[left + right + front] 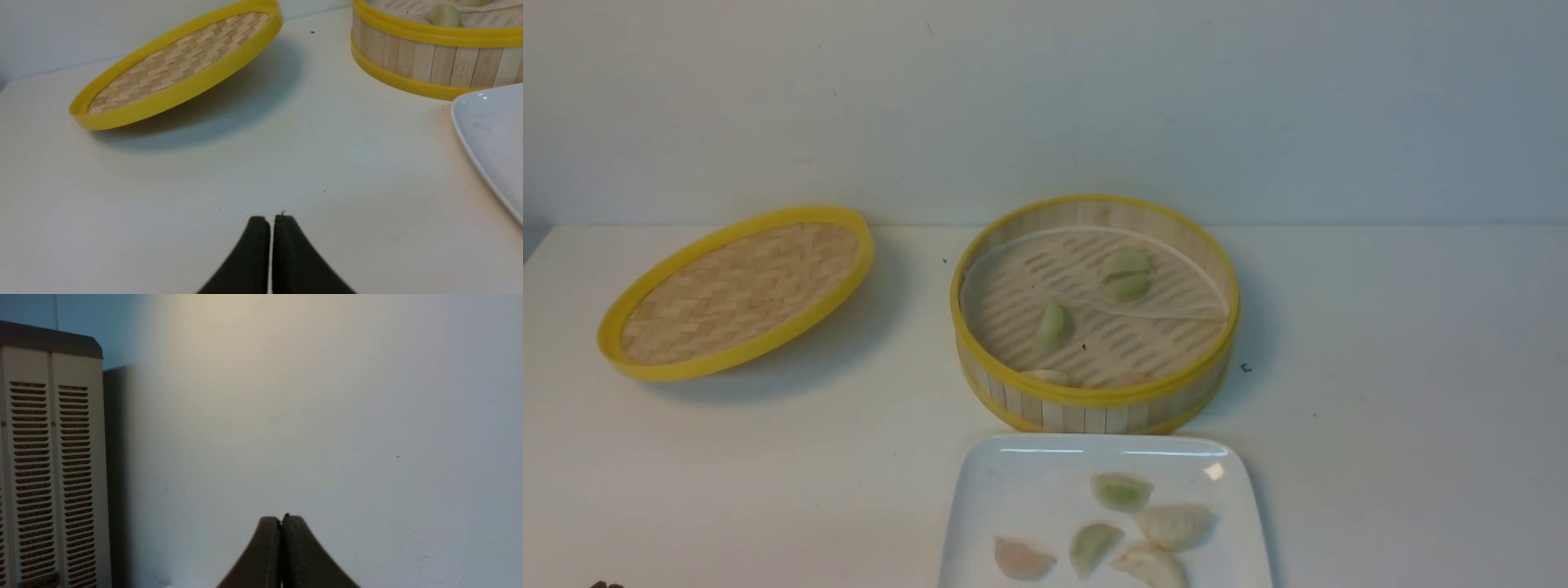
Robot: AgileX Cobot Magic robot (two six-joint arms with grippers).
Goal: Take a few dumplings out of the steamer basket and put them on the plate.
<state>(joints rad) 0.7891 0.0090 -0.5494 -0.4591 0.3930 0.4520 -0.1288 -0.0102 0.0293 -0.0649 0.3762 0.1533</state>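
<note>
Nearest me in the front view, at six o'clock, the plate carries five dumplings. Just beyond it sits the steamer basket, with three green dumplings on its floor and perhaps two paler ones tucked under the near rim. The lid lies tilted at ten o'clock.

My left gripper has its jaws pressed together, empty, low over the table. My right gripper is likewise together and empty, facing the wall.

I judge the job nearly or fully done. If another is wanted, I'd open wide, descend vertically, and pinch lightly across the pleats.

Only the right wrist view shows a vented cabinet; only the front shows the plate's load.
</note>
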